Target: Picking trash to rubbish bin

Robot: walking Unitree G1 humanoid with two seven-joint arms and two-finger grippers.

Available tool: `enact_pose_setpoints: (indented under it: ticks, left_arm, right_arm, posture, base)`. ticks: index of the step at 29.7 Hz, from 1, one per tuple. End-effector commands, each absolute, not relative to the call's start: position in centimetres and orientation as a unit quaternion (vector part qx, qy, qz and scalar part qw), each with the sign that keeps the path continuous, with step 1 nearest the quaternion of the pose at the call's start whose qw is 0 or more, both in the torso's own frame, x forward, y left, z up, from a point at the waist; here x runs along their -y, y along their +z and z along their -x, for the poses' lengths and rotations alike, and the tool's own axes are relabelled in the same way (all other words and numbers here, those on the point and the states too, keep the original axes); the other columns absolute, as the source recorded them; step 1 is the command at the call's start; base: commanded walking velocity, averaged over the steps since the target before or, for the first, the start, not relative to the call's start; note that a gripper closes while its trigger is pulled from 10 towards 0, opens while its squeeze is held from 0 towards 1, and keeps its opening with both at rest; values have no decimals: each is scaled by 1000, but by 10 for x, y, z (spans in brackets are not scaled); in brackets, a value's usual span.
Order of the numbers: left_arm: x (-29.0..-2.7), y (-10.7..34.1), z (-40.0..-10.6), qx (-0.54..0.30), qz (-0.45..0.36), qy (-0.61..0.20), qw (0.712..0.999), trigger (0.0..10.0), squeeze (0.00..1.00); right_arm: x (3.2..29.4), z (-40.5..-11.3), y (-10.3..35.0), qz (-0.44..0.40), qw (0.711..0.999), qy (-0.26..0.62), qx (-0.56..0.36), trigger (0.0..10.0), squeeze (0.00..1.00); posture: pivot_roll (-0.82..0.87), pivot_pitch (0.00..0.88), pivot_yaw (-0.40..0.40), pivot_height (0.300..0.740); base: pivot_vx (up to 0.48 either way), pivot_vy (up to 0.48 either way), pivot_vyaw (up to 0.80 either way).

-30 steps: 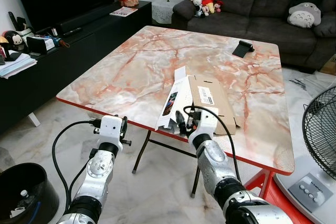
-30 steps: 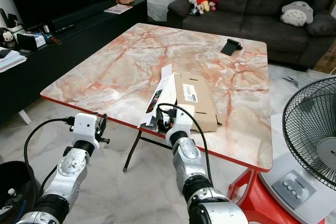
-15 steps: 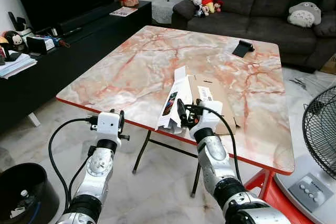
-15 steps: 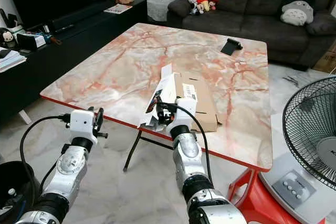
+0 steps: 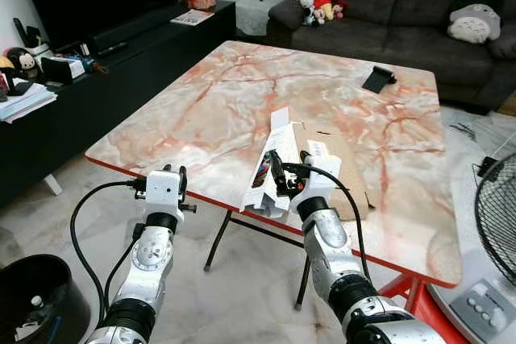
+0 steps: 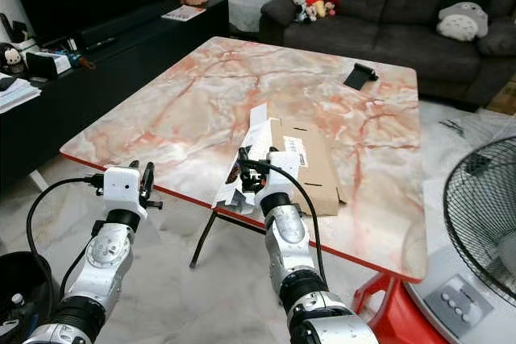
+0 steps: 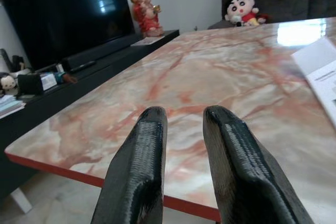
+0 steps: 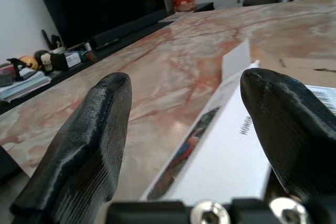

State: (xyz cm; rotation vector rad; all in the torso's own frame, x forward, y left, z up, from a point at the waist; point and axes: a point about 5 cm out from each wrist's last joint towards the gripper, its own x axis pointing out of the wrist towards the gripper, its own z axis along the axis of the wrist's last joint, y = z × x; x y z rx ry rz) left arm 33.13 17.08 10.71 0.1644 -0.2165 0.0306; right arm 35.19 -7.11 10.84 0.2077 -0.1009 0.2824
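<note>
The right gripper (image 8: 181,114) has its two black fingers spread wide apart, one on each side of the near end of a white carton (image 5: 270,168) that lies at the front edge of the table (image 5: 201,114); whether either finger touches the carton cannot be told. In the head views this gripper (image 5: 282,176) sits just at the table's near edge, with the carton's end overhanging the red rim. Touching the carton's right side lies a flattened brown cardboard box (image 5: 334,168) bearing a white label. The left gripper (image 7: 181,145) is held with its fingers close together, a narrow gap between them and nothing in it, just off the near-left edge of the table (image 5: 176,187). The tabletop is glossy marble-patterned, pink and white, trimmed in red, on folding metal legs, and a small black object (image 5: 378,80) rests near its far right corner. The floor is pale marble tile. A black rubbish bin (image 5: 36,296) stands on the floor at the robot's near left. Along the left wall runs a black TV console (image 5: 97,70) under a dark screen; a dark sofa (image 5: 387,6) with plush toys lines the back, and a floor fan (image 5: 496,223) stands on the right.
</note>
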Motion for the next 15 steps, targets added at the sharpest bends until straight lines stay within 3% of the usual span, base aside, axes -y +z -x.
enact_pose_setpoints:
  ticks: [1, 15]
  left_arm:
    - [-173, 113, -332, 121, -90, 19, 988, 10000, 0]
    - [-174, 114, -334, 122, -90, 23, 988, 10000, 0]
  right_arm:
    - [61, -349, 109, -111, 981, 150, 54, 10000, 0]
    - [61, -350, 110, -114, 981, 148, 54, 10000, 0]
  posture:
    - [59, 0, -15, 740]
    - [53, 0, -15, 740]
  base:
    - [300, 0, 0]
    - [302, 0, 0]
